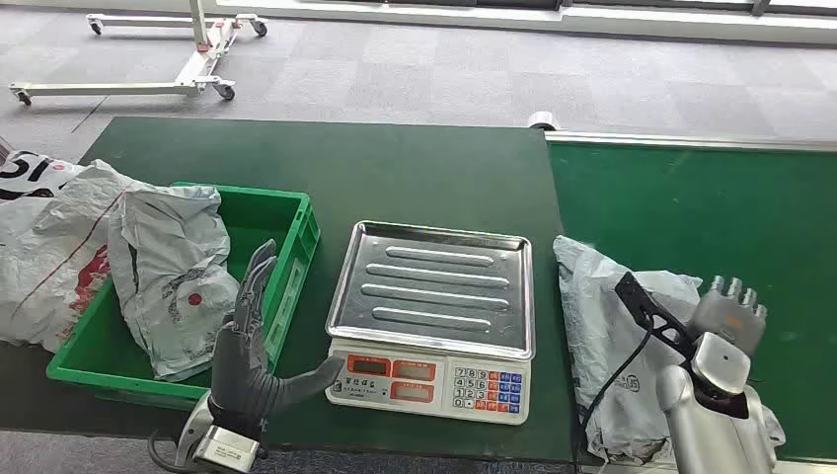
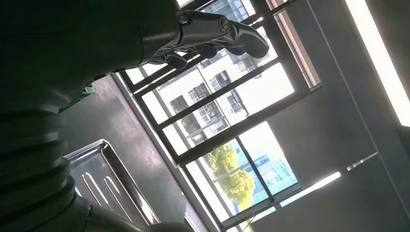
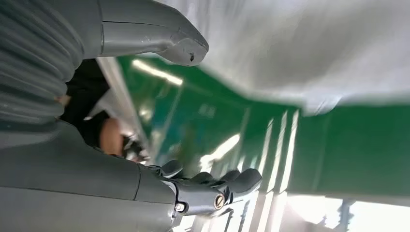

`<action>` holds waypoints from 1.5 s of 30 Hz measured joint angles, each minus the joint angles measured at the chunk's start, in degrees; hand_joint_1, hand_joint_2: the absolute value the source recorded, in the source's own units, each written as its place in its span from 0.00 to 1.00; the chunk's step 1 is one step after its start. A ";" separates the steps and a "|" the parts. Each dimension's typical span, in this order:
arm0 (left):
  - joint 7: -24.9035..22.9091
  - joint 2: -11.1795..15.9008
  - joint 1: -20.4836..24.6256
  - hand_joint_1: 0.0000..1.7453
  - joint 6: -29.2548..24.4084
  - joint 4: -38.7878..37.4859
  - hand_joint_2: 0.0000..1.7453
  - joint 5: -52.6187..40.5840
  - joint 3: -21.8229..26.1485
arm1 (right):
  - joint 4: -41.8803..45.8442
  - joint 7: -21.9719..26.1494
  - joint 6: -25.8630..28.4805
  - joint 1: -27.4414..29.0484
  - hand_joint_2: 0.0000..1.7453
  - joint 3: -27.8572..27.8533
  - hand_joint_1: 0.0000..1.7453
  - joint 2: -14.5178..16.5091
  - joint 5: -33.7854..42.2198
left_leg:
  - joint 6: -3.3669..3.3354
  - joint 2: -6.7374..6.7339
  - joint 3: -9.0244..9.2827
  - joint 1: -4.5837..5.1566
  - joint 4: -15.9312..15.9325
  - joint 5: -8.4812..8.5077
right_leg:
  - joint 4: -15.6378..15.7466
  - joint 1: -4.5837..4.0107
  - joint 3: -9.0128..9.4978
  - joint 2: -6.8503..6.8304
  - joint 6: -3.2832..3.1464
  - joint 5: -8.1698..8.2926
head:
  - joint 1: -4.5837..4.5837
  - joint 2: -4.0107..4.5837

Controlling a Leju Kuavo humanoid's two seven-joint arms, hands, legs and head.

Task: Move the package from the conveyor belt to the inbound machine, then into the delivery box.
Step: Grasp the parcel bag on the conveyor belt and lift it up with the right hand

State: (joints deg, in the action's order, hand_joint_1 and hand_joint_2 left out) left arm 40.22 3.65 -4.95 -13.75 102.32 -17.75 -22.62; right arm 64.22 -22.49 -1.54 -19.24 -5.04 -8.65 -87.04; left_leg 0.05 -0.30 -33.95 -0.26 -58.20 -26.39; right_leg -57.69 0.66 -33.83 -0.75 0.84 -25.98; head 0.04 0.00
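I'm at the very start here: the grey package (image 1: 607, 346) lies on the green conveyor belt (image 1: 691, 217), just beside my right hand (image 1: 725, 326). That hand hovers at its edge, fingers apart, holding nothing. The scale tray (image 1: 434, 281) of the inbound machine sits bare. My left hand (image 1: 247, 346) waits open by the green box (image 1: 286, 257), which holds other bags. Grasp, weigh, drop: all left.

packages: 3 (image 1: 602, 336) (image 1: 163, 281) (image 1: 44, 247) | green crate: 1 (image 1: 291, 247) | scale: 1 (image 1: 430, 380) | conveyor belt: 1 (image 1: 691, 207) | robot hands: 2 (image 1: 252, 346) (image 1: 728, 321)
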 joint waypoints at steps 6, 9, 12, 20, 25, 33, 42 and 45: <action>0.00 0.16 -0.24 0.00 -2.05 -0.12 1.00 -0.08 0.00 | -10.09 8.10 1.00 -3.69 1.00 -0.01 0.00 2.19 0.68 | 0.00 0.05 0.00 -0.01 0.00 0.02 | 0.00 -0.02 0.01 -0.05 0.00 0.01 | 0.00 0.00; 0.00 0.23 -0.25 0.00 -1.72 -0.11 1.00 -0.10 0.00 | -13.04 10.20 0.88 -4.79 1.00 -0.01 0.00 3.13 1.49 | 0.01 0.06 0.00 -0.03 0.00 0.02 | 0.00 -0.02 0.00 -0.05 0.00 0.01 | -0.01 0.00; 0.00 0.19 -0.26 0.00 -0.50 -0.09 1.00 -0.48 0.00 | -14.26 11.06 -0.33 -5.09 1.00 -0.01 0.00 3.58 2.20 | 0.01 0.06 -0.01 -0.03 0.00 0.02 | 0.00 -0.02 0.00 -0.05 0.00 0.00 | 0.00 0.00; 0.00 -0.10 -0.12 0.00 0.80 -0.10 1.00 -0.73 0.00 | -15.41 15.75 -4.49 -4.74 1.00 0.63 0.00 3.67 2.45 | 0.01 0.05 0.00 -0.02 0.00 0.01 | 0.00 -0.02 -0.02 -0.04 -0.01 -0.01 | -0.01 0.00; -0.02 -0.03 0.38 0.00 1.08 -0.16 1.00 0.34 0.00 | -15.37 30.45 -7.72 -3.66 1.00 3.78 0.32 2.92 5.95 | 0.14 -0.38 0.13 -0.04 0.00 -0.09 | 0.00 -0.09 -0.04 0.32 -0.06 0.03 | -0.01 0.00; -0.01 0.42 0.83 0.00 1.25 -0.06 1.00 0.83 0.00 | -11.24 35.70 -8.24 -1.11 1.00 7.06 1.00 1.27 10.91 | 0.51 -0.93 0.40 -0.35 0.05 -0.32 | 0.00 -0.25 -0.04 0.95 -0.40 0.06 | 0.00 0.00; 0.00 0.69 0.68 0.00 1.17 0.38 1.00 0.56 0.01 | -4.75 33.80 -6.89 2.10 1.00 10.16 1.00 -0.53 13.76 | 0.70 -1.05 0.57 -0.46 0.31 -0.36 | -0.02 -0.36 -0.01 1.04 -0.67 -0.10 | -0.01 0.01; 0.00 0.70 -0.26 0.00 0.75 1.24 1.00 -0.44 0.11 | -2.23 28.75 -0.77 2.82 1.00 11.00 1.00 -0.47 10.72 | 0.73 -1.01 0.55 -0.46 0.35 -0.34 | -0.03 -0.35 -0.02 1.01 -0.70 -0.12 | -0.01 0.00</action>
State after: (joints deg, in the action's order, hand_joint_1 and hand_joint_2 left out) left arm 40.22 4.35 -5.21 -13.00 103.56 -18.19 -22.51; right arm 61.98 6.25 -2.31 -16.42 5.96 -9.12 -76.33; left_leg 0.78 -1.31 -33.39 -0.72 -57.84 -26.73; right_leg -57.72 0.31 -33.85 0.25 0.13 -26.10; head 0.04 0.00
